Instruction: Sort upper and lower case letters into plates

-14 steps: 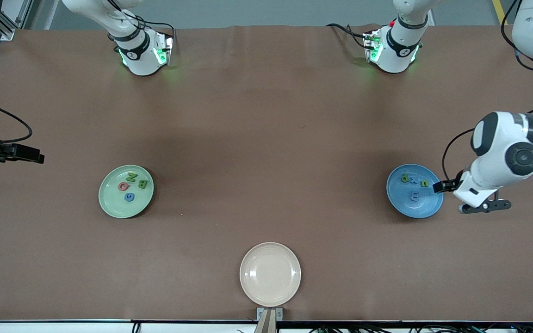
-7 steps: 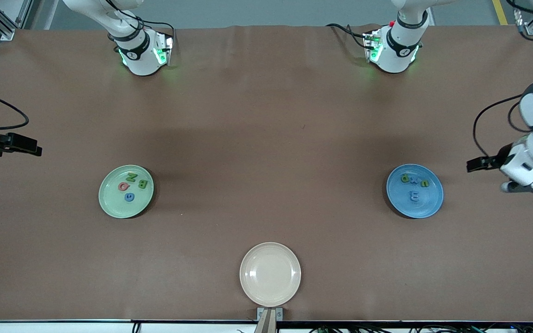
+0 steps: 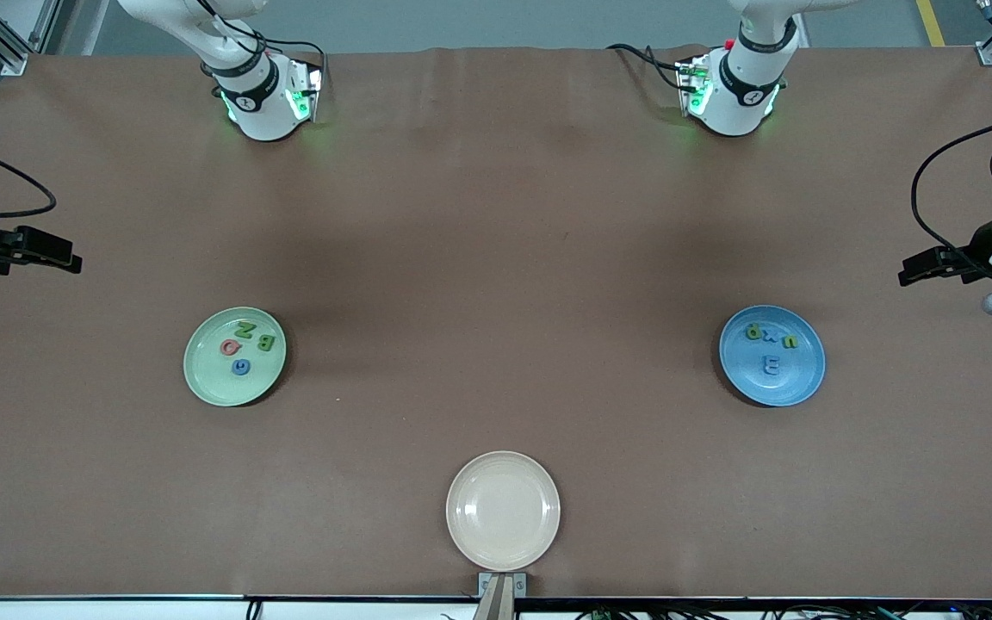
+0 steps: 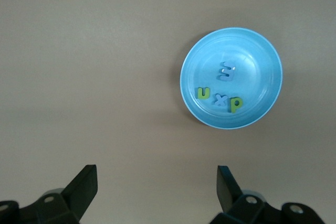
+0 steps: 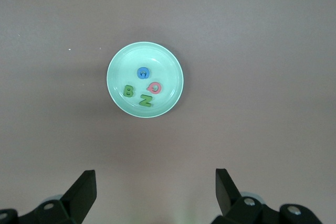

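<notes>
The light green plate (image 3: 210, 379) (image 5: 122, 68) holds a green N (image 3: 245, 330), a green B (image 3: 266, 342), a pink letter (image 3: 230, 347) and a blue letter (image 3: 241, 367). The blue plate (image 3: 796, 379) (image 4: 254, 59) holds a green p (image 4: 235, 104), a blue x (image 4: 220, 99), a green u (image 4: 202, 94) and a blue E (image 4: 226, 70). My left gripper (image 4: 156, 174) hangs open and empty, high over bare table at the left arm's end, away from the blue plate. My right gripper (image 5: 155, 177) hangs open and empty over bare table at the right arm's end.
A beige plate (image 3: 503, 482) with nothing in it lies at the table's front edge, midway between the two ends. Both arm bases (image 3: 263, 95) (image 3: 733, 90) stand at the table's back edge. The brown table (image 3: 496, 258) spreads bare between the plates.
My left gripper has drawn away from the blue plate's rim toward the left arm's end of the table and risen. The right gripper has barely shifted. The letters lie unchanged.
</notes>
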